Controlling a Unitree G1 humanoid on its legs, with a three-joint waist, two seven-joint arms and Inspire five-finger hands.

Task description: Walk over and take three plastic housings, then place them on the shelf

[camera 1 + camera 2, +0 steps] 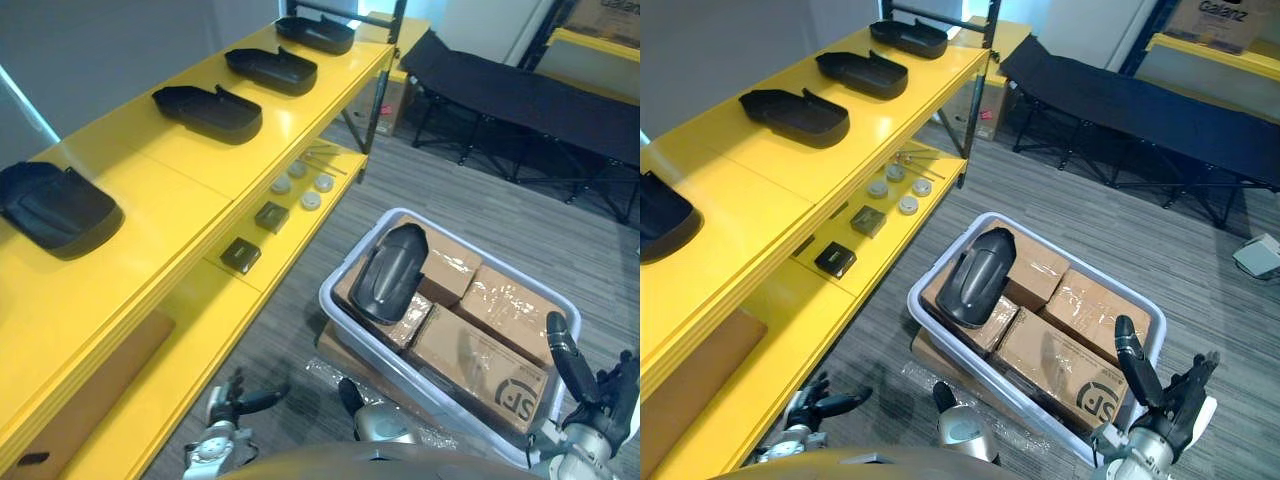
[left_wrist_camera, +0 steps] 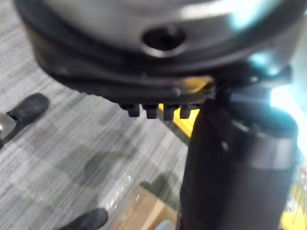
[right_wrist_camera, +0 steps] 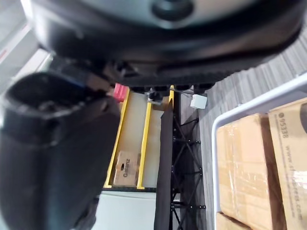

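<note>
Grey carpet (image 1: 480,210) by yellow shelf (image 1: 130,185); pick-up step, left hand (image 1: 232,408), right hand (image 1: 1168,400) spread, empty; next, reach housing (image 1: 388,272) in bin (image 1: 325,295).

The left hand (image 2: 144,79) hangs over grey carpet (image 2: 72,143), where plastic-wrapped cardboard (image 2: 144,213) lies; yellow shelf (image 2: 190,122) shows beyond.

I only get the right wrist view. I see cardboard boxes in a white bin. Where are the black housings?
Observer: One black plastic housing lies on the boxes in the bin.
Operator: Any on the shelf?
Observer: Yes, a row of four housings sits on top of the yellow shelf.
Operator: Is my right hand holding one?
Observer: No, the right hand is open and empty, near the bin's corner.
</note>
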